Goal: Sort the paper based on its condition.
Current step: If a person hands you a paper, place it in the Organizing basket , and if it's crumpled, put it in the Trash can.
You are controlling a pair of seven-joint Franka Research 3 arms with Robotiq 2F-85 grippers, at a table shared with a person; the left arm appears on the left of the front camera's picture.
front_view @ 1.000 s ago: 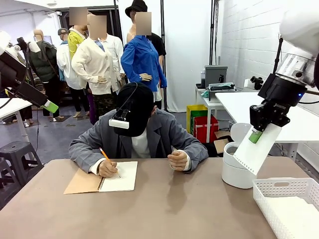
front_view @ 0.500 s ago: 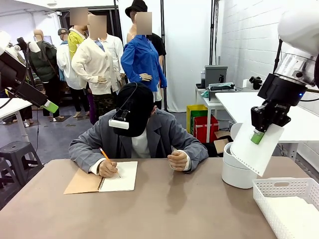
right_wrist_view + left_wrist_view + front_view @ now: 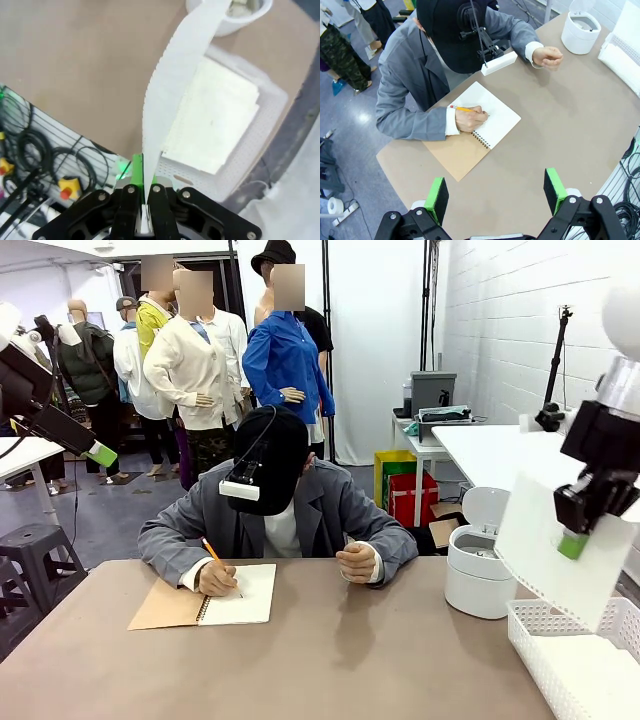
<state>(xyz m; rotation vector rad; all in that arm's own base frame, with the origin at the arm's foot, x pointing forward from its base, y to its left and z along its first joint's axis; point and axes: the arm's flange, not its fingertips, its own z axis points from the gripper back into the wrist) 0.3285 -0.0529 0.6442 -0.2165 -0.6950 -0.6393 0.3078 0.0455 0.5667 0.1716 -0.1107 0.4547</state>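
Right pincer (image 3: 573, 543) clenched on 1 paper sheet (image 3: 535, 530), right edge of frame, over white basket (image 3: 527, 622). Left pincer (image 3: 495, 192) released, empty. Risk: if you release this high, the limp sheet may drift outside the basket.

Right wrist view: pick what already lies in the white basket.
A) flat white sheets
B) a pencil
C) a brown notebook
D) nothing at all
A: flat white sheets lie inside the basket, seen past the held sheet that the right end effector pinches by its edge.
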